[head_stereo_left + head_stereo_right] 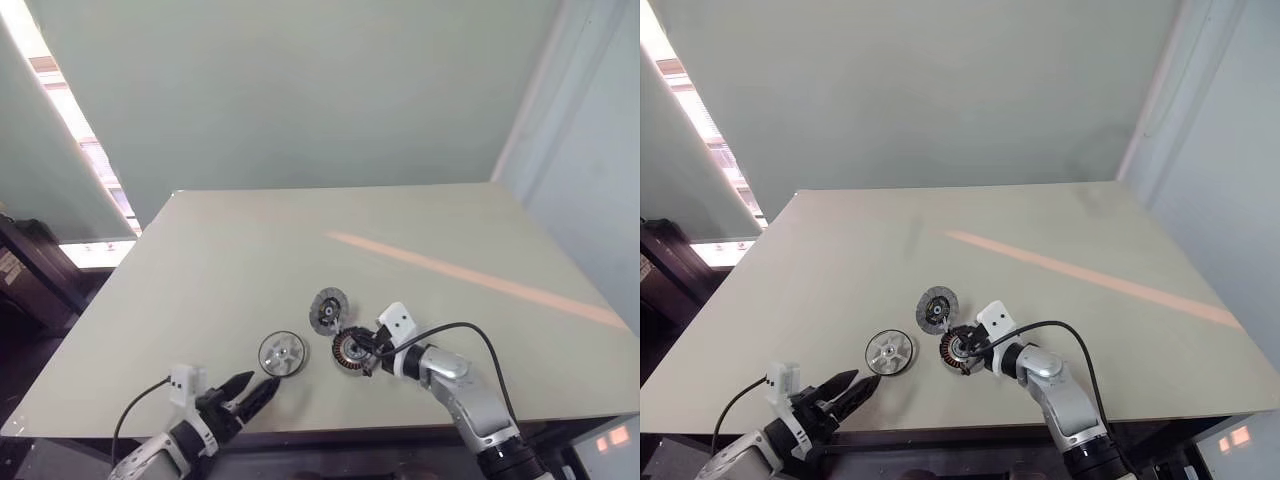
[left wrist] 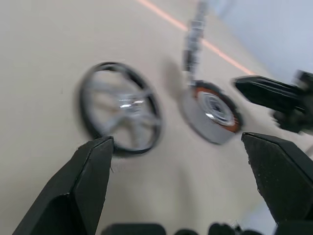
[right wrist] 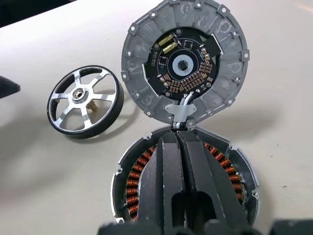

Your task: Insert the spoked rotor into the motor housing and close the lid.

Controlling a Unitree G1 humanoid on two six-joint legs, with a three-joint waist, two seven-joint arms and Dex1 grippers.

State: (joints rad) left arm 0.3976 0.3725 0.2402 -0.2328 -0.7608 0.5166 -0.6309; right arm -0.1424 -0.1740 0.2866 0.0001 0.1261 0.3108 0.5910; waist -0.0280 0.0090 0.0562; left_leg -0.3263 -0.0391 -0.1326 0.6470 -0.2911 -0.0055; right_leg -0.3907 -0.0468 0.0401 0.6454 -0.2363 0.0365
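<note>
Your right claw (image 3: 178, 161) is pinched fully shut w/ nothing between the fingers, tips resting over the motor housing (image 1: 353, 352) at its far rim, near the hinge tab that joins it to the lid (image 3: 185, 61). Your left claw (image 1: 252, 390) is spread wide & empty, hovering just short of the spoked rotor (image 1: 283, 353), not touching it.

Progress, as I read it: 0 of 2 steps done. Rotor lies flat on the worktop (image 1: 430, 230), just left of the housing, apart from it. Housing is open, copper windings showing, nothing seated inside. Lid is swung open just beyond the housing, its circuit side facing the right wrist cam. Still left: grab rotor, seat it, close lid.
</note>
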